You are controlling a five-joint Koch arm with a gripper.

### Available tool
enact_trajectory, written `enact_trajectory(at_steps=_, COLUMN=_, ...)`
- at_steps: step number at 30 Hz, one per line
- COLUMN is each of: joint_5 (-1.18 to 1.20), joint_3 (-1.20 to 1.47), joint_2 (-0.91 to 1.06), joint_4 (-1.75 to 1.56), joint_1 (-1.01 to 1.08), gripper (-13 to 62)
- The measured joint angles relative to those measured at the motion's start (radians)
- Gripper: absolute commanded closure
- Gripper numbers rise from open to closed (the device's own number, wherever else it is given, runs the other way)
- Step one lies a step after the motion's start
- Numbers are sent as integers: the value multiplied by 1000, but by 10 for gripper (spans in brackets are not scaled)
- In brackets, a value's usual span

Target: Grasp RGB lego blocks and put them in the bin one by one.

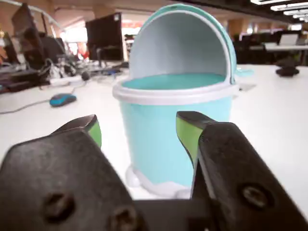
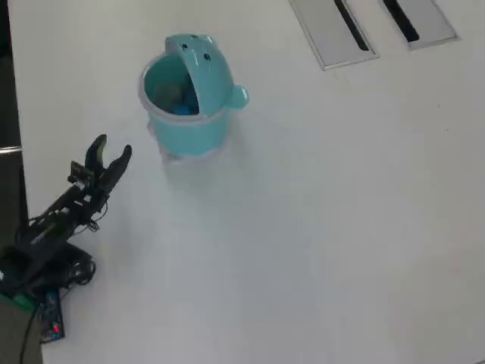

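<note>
Empty hand, jaws wide, near the lid-up bin straight ahead.

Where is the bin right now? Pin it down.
In the overhead view the bin stands on the white table at upper left, lid flipped open, just up and right of the open tool and left of the grey slotted panels.

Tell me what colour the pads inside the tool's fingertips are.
Yellow-green pads on the black tool, clearest in the wrist view.
</note>
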Motion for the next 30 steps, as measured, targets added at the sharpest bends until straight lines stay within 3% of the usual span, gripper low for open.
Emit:
enact_trajectory(at_steps=20, joint_5=324, joint_3=261, joint_2=0, joint_4=-299, joint_1=127, gripper=194)
enact_trajectory(at_steps=30, joint_5=557, joint_3=373, joint_2=0, joint_4=-374, joint_1=324, gripper=192)
